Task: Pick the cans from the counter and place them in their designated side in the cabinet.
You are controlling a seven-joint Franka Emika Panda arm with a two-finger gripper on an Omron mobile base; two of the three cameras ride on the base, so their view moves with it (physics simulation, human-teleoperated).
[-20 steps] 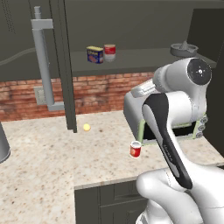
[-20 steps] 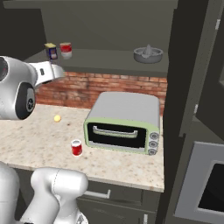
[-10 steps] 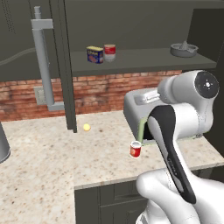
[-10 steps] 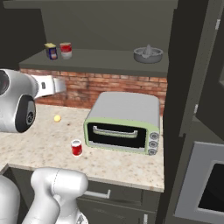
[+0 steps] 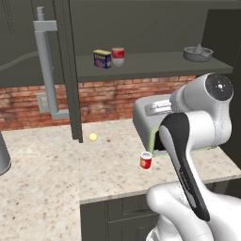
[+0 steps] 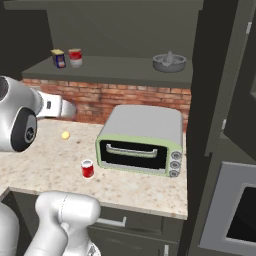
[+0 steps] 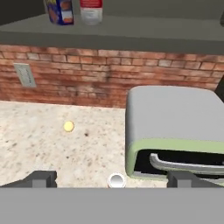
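Note:
A bright red can (image 5: 146,161) (image 6: 87,169) stands on the beige counter (image 5: 52,188) in front of the toaster oven's left corner. The silver-grey can with a red band (image 5: 118,55) (image 6: 75,56) (image 7: 91,11) stands at the left of the cabinet shelf (image 5: 155,63), beside a blue-and-yellow tin (image 5: 102,59). My gripper (image 7: 111,179) (image 6: 72,110) hangs open above the counter, facing the brick wall. In the hand view the red can's white top (image 7: 116,180) shows low between the fingertips (image 7: 43,178), well beneath them.
A grey-and-green toaster oven (image 6: 140,140) (image 7: 175,131) fills the counter's right part. A small yellow ball (image 5: 93,137) lies near the wall. The open cabinet door with its tall bar handle (image 5: 47,70) stands at the left. A grey juicer bowl (image 6: 169,62) sits at the shelf's right.
The hand has come down from shelf height toward the counter. Both cans stay where they were.

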